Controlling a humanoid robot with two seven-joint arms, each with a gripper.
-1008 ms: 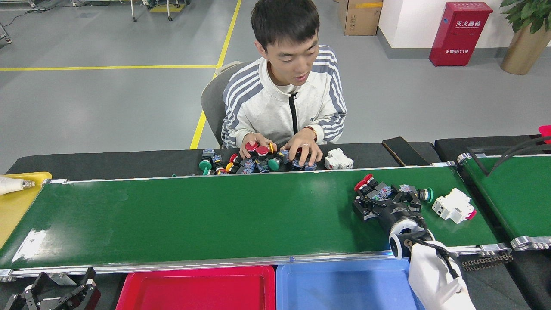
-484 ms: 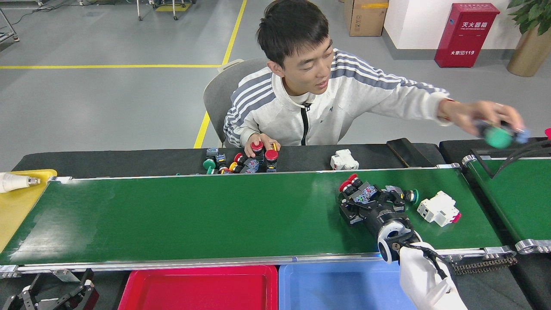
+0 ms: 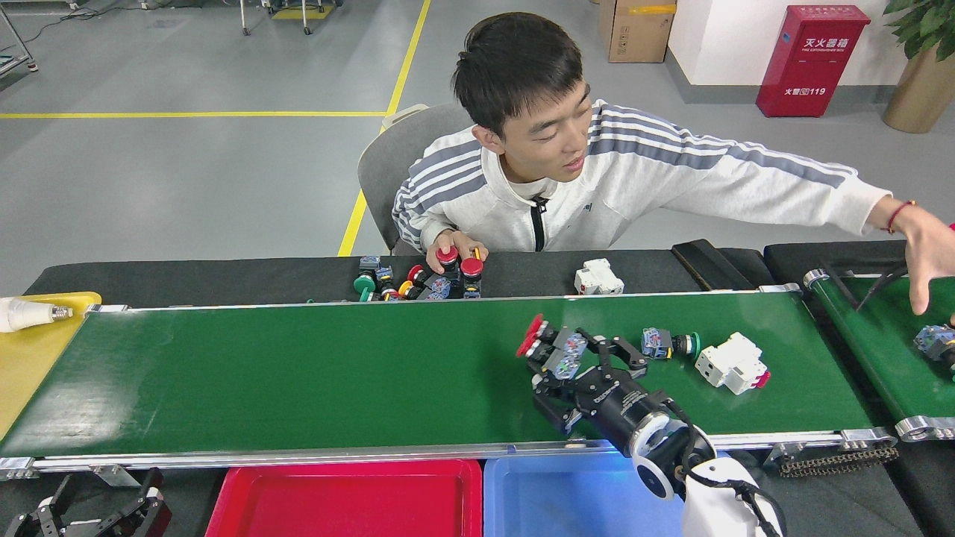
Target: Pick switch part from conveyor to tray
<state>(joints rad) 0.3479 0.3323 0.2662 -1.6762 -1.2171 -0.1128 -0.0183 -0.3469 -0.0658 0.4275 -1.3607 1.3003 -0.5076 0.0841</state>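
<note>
Head view, only 1 to go on. Right end effector (image 3: 568, 358) is out over the conveyor (image 3: 298, 373), and it looks pinched on a red-capped switch part (image 3: 550, 348), with the dark fingers (image 3: 619, 350) wrapped round the blue-patterned body. Red mushroom cap (image 3: 530, 335) sticks out to the upper left past the fingertips, so the part's long axis runs from lower right, where the wrist is, up to the cap at upper left. I'd guess it's lifted a little off the belt, but can't really tell from this angle.

What the next move hangs on, I reckon: the blue tray (image 3: 567, 496) sits straight toward the robot from the end effector, just over the near silver rail, nearly underneath the forearm. The red tray (image 3: 343, 496) is beside it, further left. So the carry is a short pull back for the blue tray, but sideways left and back for the red one. Which tray is correct, can't say from this.

Left end effector (image 3: 97, 511) is parked way down in the bottom left corner, well apart from everything; too dark to tell whether it's spread.

Also on the belt, just right of the held one: a green-capped switch part (image 3: 670, 344) lying on its side and a white breaker (image 3: 733, 363). The person's hand (image 3: 932, 257) is reaching over the second belt (image 3: 880, 335) at far right.
</note>
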